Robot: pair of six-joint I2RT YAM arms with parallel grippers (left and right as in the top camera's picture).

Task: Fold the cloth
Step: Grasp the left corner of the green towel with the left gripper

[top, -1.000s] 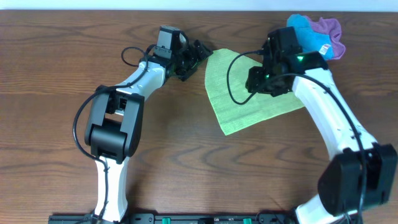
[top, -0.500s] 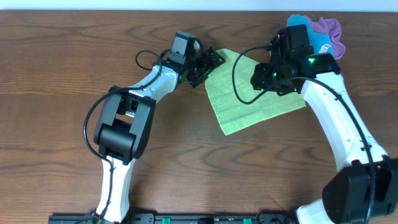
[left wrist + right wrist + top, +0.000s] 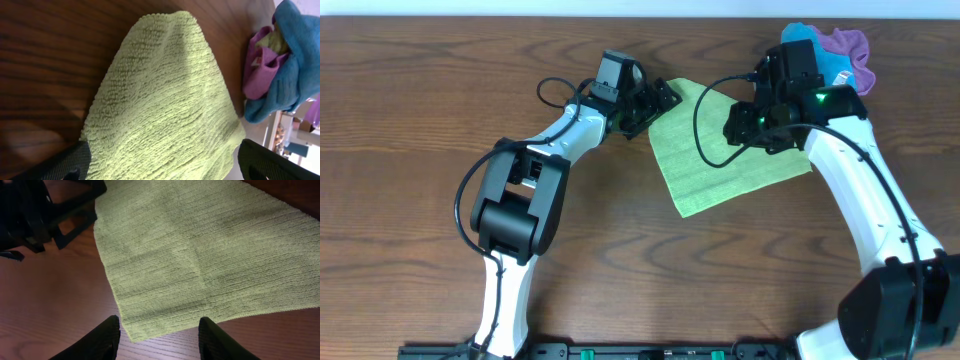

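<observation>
The lime-green cloth (image 3: 712, 165) lies flat on the wooden table, and its far right part is hidden under my right arm. My left gripper (image 3: 657, 104) sits at the cloth's upper left corner. In the left wrist view the cloth (image 3: 165, 100) fills the space ahead, and the left gripper (image 3: 160, 161) stands wide open, one finger on either side of the cloth's near end. My right gripper (image 3: 748, 128) hovers over the cloth's upper middle. In the right wrist view the right gripper (image 3: 160, 342) is open and holds nothing, with a cloth (image 3: 200, 255) corner below it.
A bright blue cloth (image 3: 820, 58) and a purple cloth (image 3: 850, 48) lie bunched at the table's far right corner, just behind my right arm. They also show in the left wrist view as the blue cloth (image 3: 295, 55) and the purple cloth (image 3: 260, 67). Bare wood surrounds the green cloth.
A second ago the left gripper was further left; it has moved right to the cloth's corner. The right gripper shifted slightly right and back. Neither arm has moved in the last half second.
</observation>
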